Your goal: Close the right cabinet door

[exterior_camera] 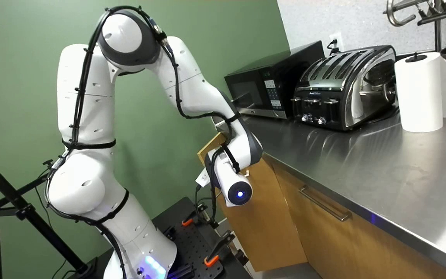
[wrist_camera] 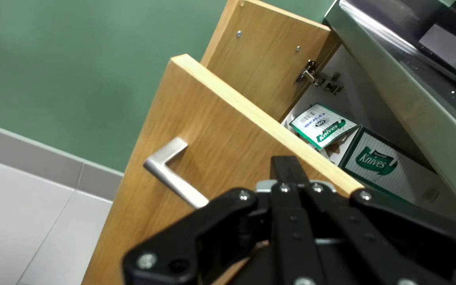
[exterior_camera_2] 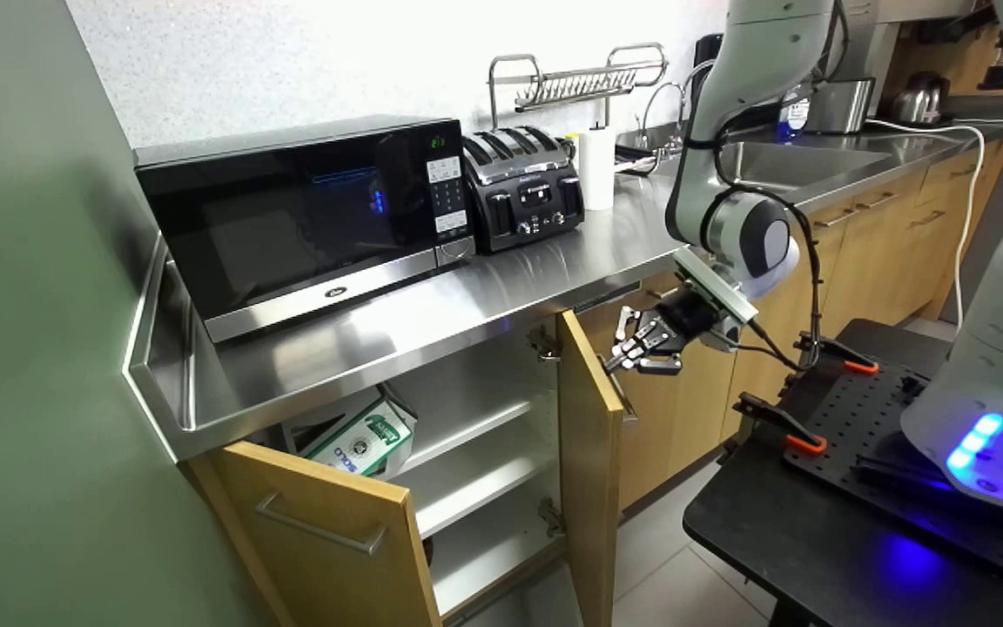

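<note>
The right cabinet door is a light-brown wood panel with a paler edge. It stands open, swung out from the cabinet; it also shows in an exterior view and in the wrist view. Its metal handle is near the top of the outer face. My gripper is shut with nothing between its fingers. In the wrist view the closed fingertips are at the door's outer face, just below the top edge and beside the handle; I cannot tell whether they touch. In an exterior view the arm hides the gripper.
The left cabinet door also stands open. A box of knives sits inside the cabinet. The steel counter overhangs the doors and carries a microwave and a toaster. A black table bears the arm's base.
</note>
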Tool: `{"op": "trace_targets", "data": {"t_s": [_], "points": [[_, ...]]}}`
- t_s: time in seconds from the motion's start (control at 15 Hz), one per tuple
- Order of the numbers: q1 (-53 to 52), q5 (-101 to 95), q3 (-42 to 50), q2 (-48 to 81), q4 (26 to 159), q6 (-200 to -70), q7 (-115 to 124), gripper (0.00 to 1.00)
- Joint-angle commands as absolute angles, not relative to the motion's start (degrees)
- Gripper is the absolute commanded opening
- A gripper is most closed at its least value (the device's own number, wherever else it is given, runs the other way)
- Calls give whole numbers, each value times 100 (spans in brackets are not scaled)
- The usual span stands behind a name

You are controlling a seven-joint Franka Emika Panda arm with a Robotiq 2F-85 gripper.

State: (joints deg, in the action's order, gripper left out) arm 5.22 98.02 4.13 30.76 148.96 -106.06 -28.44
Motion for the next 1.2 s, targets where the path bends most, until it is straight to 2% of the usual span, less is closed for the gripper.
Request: {"op": "trace_targets", "data": {"t_s": [0.0,0.33,1.13], "points": [[300,10333,308,3702,14509,-10173,-3049,0],[-150,11102,155,4220,13975,-10185,-2853,0],[-699,12634,-54,4054,13265,-10369,-1914,0]]}}
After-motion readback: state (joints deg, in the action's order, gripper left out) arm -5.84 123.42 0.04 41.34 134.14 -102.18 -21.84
